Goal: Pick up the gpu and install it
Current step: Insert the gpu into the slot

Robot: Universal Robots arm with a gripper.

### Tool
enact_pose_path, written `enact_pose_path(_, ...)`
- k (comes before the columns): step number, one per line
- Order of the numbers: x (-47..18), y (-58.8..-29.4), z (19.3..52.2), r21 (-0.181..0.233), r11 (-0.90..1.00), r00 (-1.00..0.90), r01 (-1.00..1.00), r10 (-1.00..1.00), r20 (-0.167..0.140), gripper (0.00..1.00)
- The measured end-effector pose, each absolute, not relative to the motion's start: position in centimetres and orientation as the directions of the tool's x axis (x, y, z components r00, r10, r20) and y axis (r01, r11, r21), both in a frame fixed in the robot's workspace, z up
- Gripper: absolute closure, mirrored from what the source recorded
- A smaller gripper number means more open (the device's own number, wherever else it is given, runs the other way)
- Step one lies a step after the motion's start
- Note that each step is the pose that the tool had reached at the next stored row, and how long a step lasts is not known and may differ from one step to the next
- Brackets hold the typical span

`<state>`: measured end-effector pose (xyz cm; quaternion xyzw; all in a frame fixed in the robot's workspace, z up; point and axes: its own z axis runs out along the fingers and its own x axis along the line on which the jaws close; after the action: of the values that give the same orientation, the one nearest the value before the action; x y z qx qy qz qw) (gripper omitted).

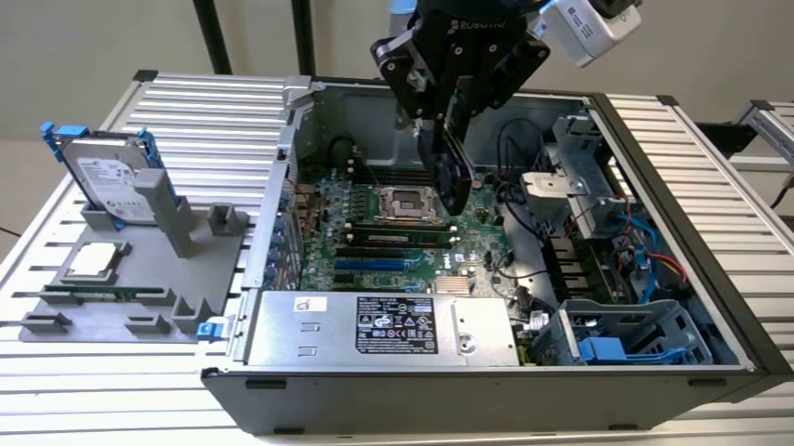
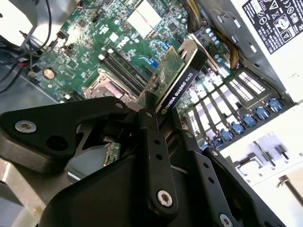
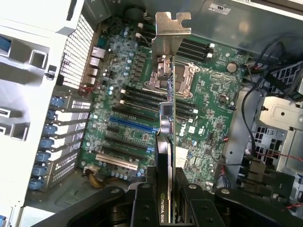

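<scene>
The gripper (image 1: 444,139) is clamped on the gpu (image 1: 453,181), its 2 black fingers (image 2: 152,142) pressed against the card's 2 flat faces with only the card's thickness between them. The gpu hangs on edge over the motherboard (image 1: 372,232), above the CPU socket (image 1: 403,202) in the exterior view, and it is seated in none of the board's slots. In the first wrist view the card shows edge-on, its silver end bracket (image 3: 171,33) at the end farthest from the gripper, with the blue expansion slot (image 3: 132,125) on the motherboard off to one side of it. In the second wrist view the green circuit face and the black cooler edge both show (the cooler edge carries white print). The motherboard lies inside the open computer case (image 1: 670,186), and the power supply (image 1: 372,325) runs along the board's near edge. Outside the case, away from the motherboard toward the exterior view's left, a hard drive (image 1: 106,177) in a blue frame stands upright in a grey holder (image 1: 137,279).
</scene>
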<state>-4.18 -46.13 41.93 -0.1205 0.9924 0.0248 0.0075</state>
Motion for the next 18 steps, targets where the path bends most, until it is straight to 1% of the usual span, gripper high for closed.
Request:
enact_pose_path(12, -4.18, -46.14, 41.98, 0.048, 0.944, -0.945, -0.328, -0.327, -0.021, 1.00)
enact_pose_path(18, -4.18, -46.13, 42.00, 0.047, 0.942, -0.943, -0.333, -0.333, -0.021, 1.00)
